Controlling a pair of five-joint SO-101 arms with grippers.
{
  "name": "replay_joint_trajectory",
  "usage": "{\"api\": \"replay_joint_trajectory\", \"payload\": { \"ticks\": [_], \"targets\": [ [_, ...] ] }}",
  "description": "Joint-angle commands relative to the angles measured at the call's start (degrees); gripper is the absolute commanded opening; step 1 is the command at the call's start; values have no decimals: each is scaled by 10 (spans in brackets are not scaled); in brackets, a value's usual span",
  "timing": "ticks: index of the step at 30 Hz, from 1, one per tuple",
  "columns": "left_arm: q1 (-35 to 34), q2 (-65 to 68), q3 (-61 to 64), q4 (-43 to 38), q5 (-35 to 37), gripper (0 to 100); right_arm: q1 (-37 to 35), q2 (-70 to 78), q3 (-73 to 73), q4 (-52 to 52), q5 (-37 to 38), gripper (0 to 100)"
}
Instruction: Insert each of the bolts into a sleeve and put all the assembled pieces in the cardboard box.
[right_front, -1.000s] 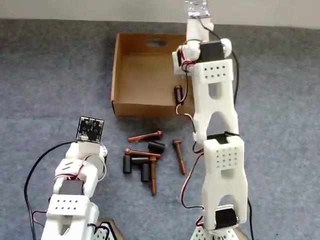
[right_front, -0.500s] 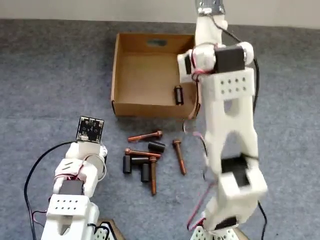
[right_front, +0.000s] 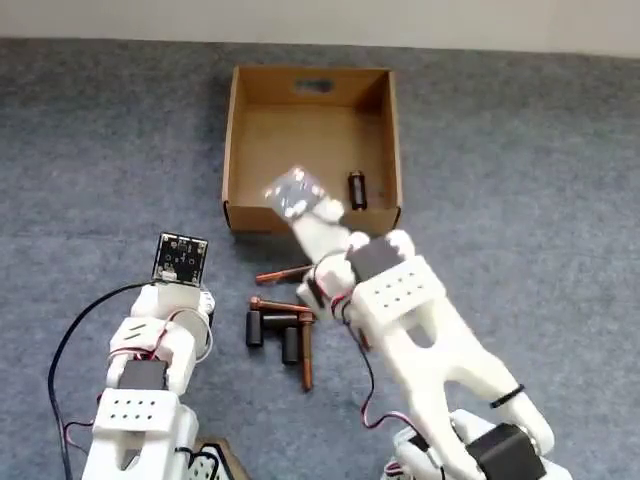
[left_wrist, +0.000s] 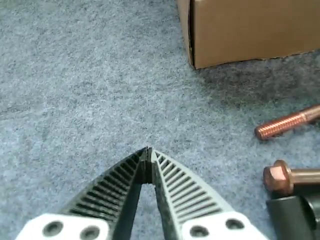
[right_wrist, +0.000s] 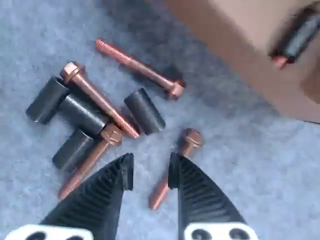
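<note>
worktop (right_front: 90, 120): a grey carpeted surface that carries all the parts.
cardboard box (right_front: 232, 150): open-topped, it sits mid-worktop toward the far edge.
assembled piece (right_front: 356, 190): a bolt in a black sleeve lies inside the cardboard box, close to its near wall and toward the worktop's right edge.
loose bolts (right_wrist: 97, 97): four copper ones lie on the worktop between the cardboard box and the near edge.
lone bolt (right_wrist: 175, 167): one of the four, it lies apart from the cluster on the right-edge side.
sleeves (right_wrist: 82, 115): four black ones; three touch in a bunch among the bolts, and the fourth lies just beside a bolt shaft.
right claw (right_wrist: 150, 162): narrow gap between the fingers, holding nothing; it hangs over the loose parts, above the lone bolt.
left claw (left_wrist: 148, 150): fingertips pressed together, empty; it is over bare worktop on the left-edge side of the cluster, near a corner of the cardboard box.
</note>
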Motion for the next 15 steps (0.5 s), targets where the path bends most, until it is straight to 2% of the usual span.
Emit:
{"api": "replay_joint_trajectory", "payload": {
  "ticks": [1,15],
  "targets": [
    [10,-4,-4,-11,-4,14,-7,20,21,-65,7,112],
    [10,-4,-4,-11,-4,14,-8,198,-89,-77,43,115]
  ]
}}
